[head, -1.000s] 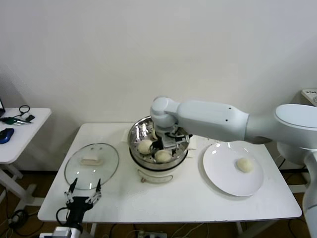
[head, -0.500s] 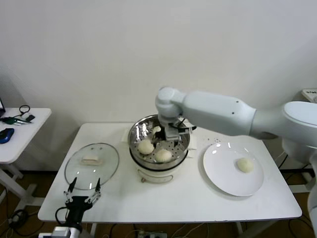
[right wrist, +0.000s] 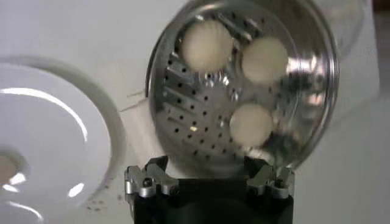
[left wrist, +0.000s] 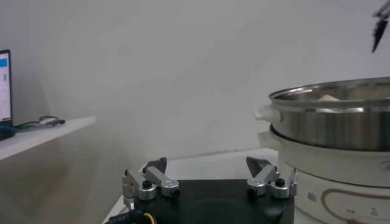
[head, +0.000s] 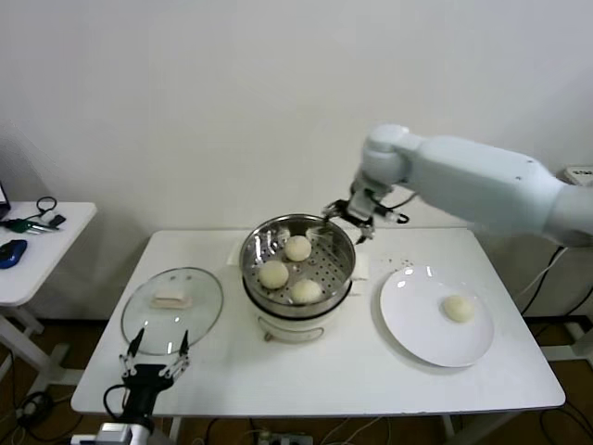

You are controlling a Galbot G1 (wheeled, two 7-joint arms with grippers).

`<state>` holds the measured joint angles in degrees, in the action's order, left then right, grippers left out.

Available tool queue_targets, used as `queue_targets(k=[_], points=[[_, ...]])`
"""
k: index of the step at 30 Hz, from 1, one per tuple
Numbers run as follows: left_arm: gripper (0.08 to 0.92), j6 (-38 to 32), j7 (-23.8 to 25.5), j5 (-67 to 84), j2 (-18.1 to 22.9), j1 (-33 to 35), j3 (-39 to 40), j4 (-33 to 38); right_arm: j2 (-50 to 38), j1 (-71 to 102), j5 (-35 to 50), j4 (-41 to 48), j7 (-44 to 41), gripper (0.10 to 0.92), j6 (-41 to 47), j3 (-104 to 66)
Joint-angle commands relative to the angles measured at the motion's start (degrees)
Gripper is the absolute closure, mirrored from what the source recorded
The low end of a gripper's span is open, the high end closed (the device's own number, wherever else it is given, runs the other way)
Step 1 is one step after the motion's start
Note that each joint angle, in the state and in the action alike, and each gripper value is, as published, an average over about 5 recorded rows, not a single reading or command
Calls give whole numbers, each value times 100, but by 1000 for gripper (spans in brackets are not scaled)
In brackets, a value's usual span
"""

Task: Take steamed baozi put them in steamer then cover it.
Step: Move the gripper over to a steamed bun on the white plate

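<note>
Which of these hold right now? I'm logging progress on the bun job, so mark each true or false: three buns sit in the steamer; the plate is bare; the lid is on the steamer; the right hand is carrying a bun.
1. Three baozi sit in the steamer. True.
2. The plate is bare. False: one baozi lies on it.
3. The cover is on the steamer. False: it lies on the table to the steamer's left.
4. The right hand carries a baozi. False: it is open and empty, above the steamer's far right rim.

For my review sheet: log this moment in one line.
buns: three in steamer | one on plate | right gripper: open, empty | lid: off
</note>
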<state>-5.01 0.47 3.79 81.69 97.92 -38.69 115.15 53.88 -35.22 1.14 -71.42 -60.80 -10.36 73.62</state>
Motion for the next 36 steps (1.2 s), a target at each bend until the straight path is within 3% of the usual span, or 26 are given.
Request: queue_targets(k=[1, 17, 36], points=[[177, -8, 2, -6, -5, 20, -7, 32, -1597, 852, 675, 181, -146, 203, 1798, -346], [177, -7, 2, -68, 71, 121, 1, 82, -2113, 3513, -641, 889, -347, 203, 1731, -2423], [177, -16, -1, -108, 133, 127, -1, -10, -1238, 3675, -1211, 2143, -313, 203, 1289, -3033]])
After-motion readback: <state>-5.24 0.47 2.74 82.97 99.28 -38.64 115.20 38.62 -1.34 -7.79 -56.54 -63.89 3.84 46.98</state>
